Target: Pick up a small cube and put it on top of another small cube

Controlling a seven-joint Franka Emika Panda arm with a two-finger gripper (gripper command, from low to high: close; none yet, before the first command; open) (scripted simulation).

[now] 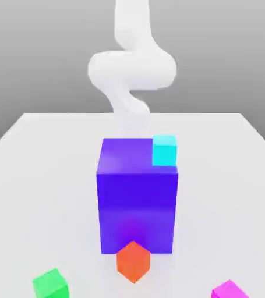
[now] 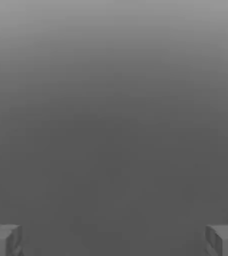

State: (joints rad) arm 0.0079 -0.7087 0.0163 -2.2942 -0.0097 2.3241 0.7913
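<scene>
The small magenta cube (image 1: 230,290) lies at the front edge of the exterior view, on its right, partly cut off. The small orange-red cube (image 1: 133,262) rests on the white table (image 1: 35,174), just in front of the big blue-violet block (image 1: 137,204). My white arm (image 1: 131,67) rises behind that block, well away from both cubes. In the hand view my gripper (image 2: 114,240) is open: its grey fingertips (image 2: 3,239) stand far apart with nothing between them, against a plain grey background.
A small cyan cube (image 1: 164,150) sits on the blue-violet block's top, near its front corner on the exterior view's right. A small green cube (image 1: 50,285) lies at the front on the exterior view's left. The tall block stands between the arm and the front cubes.
</scene>
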